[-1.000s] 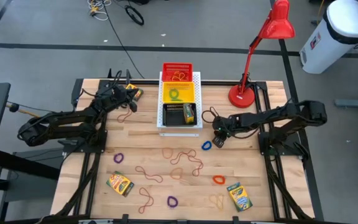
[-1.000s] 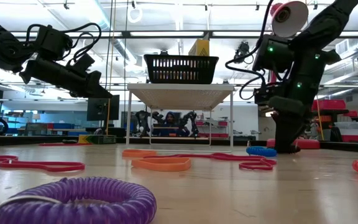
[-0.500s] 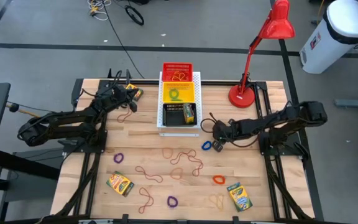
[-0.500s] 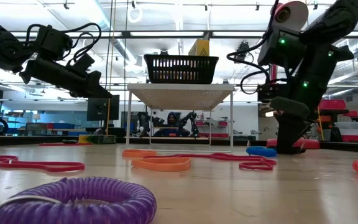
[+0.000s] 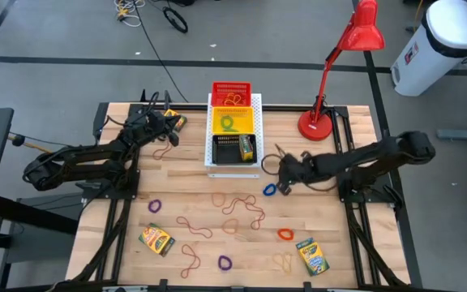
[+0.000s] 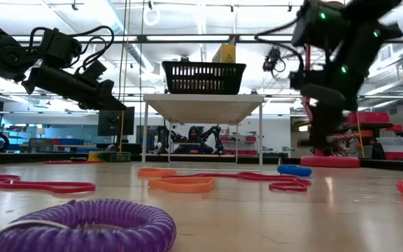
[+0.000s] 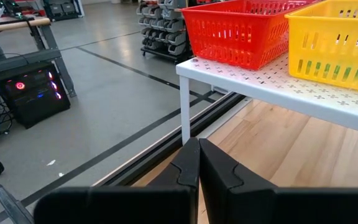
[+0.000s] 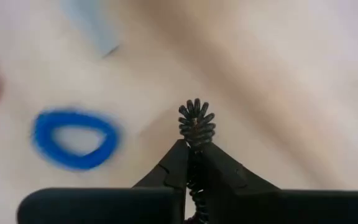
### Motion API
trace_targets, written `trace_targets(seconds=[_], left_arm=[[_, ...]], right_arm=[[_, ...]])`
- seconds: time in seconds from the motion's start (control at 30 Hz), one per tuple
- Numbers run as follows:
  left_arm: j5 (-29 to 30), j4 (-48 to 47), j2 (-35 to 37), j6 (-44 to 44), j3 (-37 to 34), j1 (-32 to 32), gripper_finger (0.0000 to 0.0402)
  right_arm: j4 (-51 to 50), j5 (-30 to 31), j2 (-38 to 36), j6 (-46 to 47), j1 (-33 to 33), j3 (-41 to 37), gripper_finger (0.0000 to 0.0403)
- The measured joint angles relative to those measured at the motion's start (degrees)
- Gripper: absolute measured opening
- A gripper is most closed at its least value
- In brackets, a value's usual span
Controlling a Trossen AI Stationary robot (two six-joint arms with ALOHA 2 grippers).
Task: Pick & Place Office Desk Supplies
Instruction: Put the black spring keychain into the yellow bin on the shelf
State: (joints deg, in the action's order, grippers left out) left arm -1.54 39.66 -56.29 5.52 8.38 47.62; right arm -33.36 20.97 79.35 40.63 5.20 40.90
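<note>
Since it's soft and springy, the black elastic loop point(image 8: 196, 124) is pinched by its edge in the right gripper point(image 8: 191, 163) above the counter point(image 5: 339, 235), near the blue loop point(image 8: 74, 138); left gripper point(image 7: 199, 163) is shut, empty.

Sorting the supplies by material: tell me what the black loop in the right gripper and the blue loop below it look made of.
Black coiled loop: seemingly glossy plastic spiral cord, ridged turns visible, pinched in the right gripper. Blue loop: probably the same coil type, but too blurred to confirm; it lies on the pale wooden table.
</note>
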Motion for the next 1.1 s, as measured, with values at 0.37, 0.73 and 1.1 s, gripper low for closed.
trace_targets(seconds=[0.37,0.73,1.1], left_arm=[[0.0,0.0,0.0,0.0,0.0,0.0,0.0008],[0.0,0.0,0.0,0.0,0.0,0.0,0.0008],[0.0,0.0,0.0,0.0,0.0,0.0,0.0008]], right_arm=[[-9.0,6.7,-9.8,-13.0,-9.0,22.1,0.0031],[-1.4,-2.7,-7.3,-23.1,-14.1,34.0,0.0031],[2.6,-13.3,10.2,-36.4,-22.5,43.4,0.0032]])
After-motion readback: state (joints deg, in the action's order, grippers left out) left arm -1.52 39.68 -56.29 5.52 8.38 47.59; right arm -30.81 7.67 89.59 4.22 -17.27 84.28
